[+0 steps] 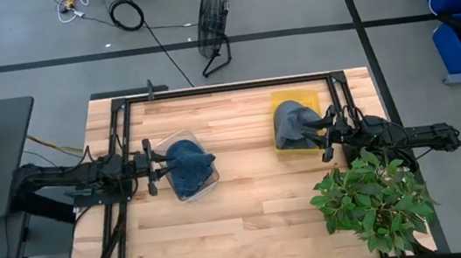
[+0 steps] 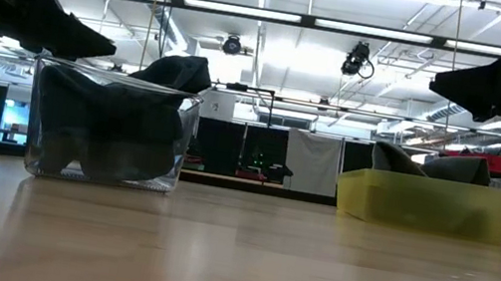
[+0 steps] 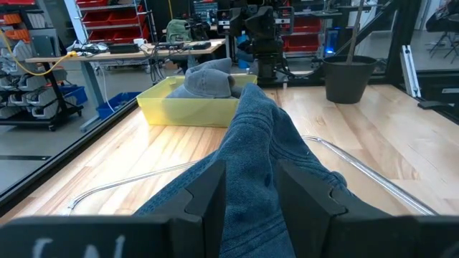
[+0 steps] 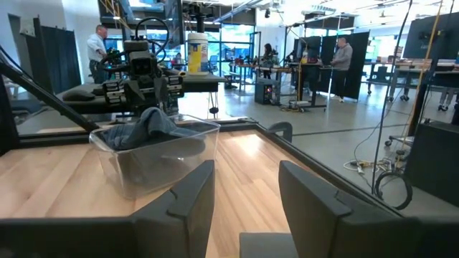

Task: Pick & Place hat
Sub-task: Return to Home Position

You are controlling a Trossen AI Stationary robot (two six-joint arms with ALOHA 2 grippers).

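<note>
On the wood table [image 1: 249, 206], left half: transp. bin [image 2: 186, 140] holds the blue cap [image 1: 189, 165], crumpled, one part poking above the rim. L gripper [image 1: 152, 167] hangs just beside the bin's outer side, raised off the tabletop, fingers apart w/ nothing between them. Right half: yellow bin [image 1: 296, 101] w/ gray caps [image 1: 294, 126] heaped inside, tops showing over the wall; can't tell how many. R gripper [image 1: 326, 139] hangs over that bin, also raised, fingers apart & empty. Potted plant [image 1: 372, 204] stands near the R arm at a table corner.
</note>
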